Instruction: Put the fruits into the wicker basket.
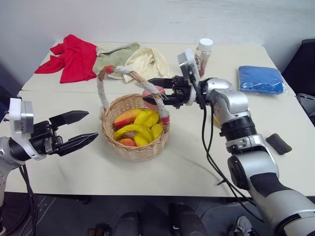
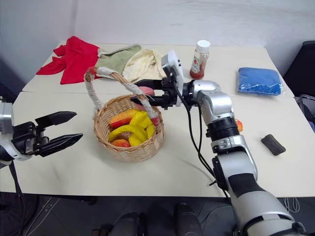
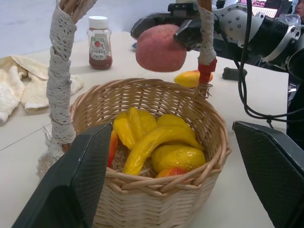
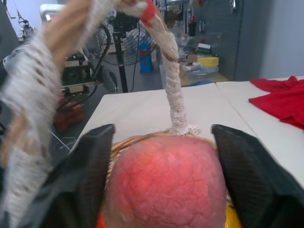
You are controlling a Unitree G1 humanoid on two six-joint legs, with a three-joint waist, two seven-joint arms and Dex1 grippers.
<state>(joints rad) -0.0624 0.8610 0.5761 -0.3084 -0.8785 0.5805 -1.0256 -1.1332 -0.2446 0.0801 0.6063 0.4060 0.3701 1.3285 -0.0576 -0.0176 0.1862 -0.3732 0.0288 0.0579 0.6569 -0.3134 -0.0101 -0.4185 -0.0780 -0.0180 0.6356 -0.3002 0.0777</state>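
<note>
Right gripper pinches round pink-red peach between its fingers, level over round tan wicker basket, seemingly under the cloth-wrapped handle, poised for dropping among yellow fruits inside. Left gripper waits beside basket, fingers spread, empty.

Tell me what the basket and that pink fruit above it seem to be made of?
The wicker basket looks like woven natural cane, tan and matte, its strands plainly visible; the handle is wrapped in whitish lacy cloth. The peach looks like foam or soft plastic: a dull, finely crinkled pink-red skin without shine. Its exact material is uncertain.
</note>
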